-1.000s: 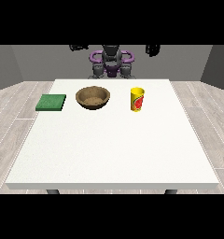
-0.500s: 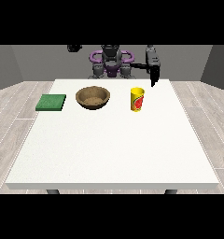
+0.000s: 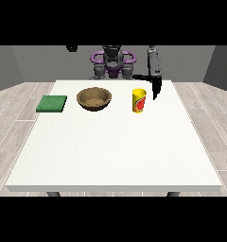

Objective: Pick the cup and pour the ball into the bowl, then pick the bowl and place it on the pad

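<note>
Cup [image 3: 139, 100] stands upright right of centre on the tabletop [image 3: 115, 146], beside the bowl [image 3: 94, 99]. The hand at the view's right [image 3: 156, 87] hangs near it, upper right, fingers straight, holding nothing.

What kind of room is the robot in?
Probably a bare test room, not a kitchen. There is just a big white table on a pale plank floor with grey walls behind, and the table holds only a bowl, a cup and a green pad.
</note>
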Controlling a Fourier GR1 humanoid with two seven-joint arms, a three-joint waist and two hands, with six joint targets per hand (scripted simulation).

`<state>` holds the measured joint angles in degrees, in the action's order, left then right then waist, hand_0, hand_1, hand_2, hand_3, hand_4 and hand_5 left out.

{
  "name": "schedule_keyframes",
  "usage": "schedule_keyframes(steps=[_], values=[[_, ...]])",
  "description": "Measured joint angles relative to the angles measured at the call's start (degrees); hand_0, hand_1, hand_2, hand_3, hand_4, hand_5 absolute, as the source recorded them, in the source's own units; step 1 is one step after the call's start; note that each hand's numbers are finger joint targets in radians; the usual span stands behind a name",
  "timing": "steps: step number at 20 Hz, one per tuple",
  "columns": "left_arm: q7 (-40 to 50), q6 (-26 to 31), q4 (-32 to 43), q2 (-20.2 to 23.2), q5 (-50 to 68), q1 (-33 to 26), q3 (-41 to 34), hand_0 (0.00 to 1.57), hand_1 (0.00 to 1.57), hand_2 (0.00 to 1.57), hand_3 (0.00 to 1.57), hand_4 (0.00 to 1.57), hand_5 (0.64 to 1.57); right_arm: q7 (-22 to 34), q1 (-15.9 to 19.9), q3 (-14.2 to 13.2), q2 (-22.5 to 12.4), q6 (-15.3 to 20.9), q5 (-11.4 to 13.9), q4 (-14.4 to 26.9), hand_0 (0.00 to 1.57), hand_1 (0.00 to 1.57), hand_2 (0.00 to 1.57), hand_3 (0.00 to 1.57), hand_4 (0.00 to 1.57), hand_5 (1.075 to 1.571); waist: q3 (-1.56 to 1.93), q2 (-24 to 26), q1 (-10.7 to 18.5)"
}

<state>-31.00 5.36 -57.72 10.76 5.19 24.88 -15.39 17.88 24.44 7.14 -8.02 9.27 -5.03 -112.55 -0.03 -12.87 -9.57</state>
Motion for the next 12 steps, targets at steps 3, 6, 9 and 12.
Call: schedule_keyframes(steps=[3,6,9,12], values=[[-3.1,-0.2,5.1,0.2,-0.2,1.4,-0.6,0.00,0.00,0.00,0.00,0.00,1.427,0.6,-0.5,-1.4,-0.5,-1.1,-1.3,-1.5,0.00,0.00,0.00,0.00,0.00,1.565,0.00,-0.1,-0.6],[-5.4,0.0,9.3,1.0,-0.1,2.9,-1.4,0.00,0.00,0.00,0.00,0.00,1.414,-0.3,-2.4,-3.3,-1.4,-3.4,-3.2,-2.4,0.00,0.00,0.00,0.00,0.00,1.567,0.00,-0.3,-1.3],[-8.1,-0.4,13.0,1.7,0.2,4.1,-2.6,0.00,0.00,0.00,0.00,0.00,1.429,-0.4,-3.9,-4.4,-2.5,-5.4,-4.8,-4.8,0.00,0.00,0.00,0.00,0.00,1.567,0.00,-1.3,-3.2],[-11.1,-0.8,17.1,2.5,0.7,5.5,-4.1,0.00,0.00,0.00,0.00,0.00,1.430,0.7,-5.1,-5.5,-3.6,-6.9,-6.6,-8.1,0.00,0.00,0.00,0.00,0.00,1.567,0.00,-2.4,-5.2]])
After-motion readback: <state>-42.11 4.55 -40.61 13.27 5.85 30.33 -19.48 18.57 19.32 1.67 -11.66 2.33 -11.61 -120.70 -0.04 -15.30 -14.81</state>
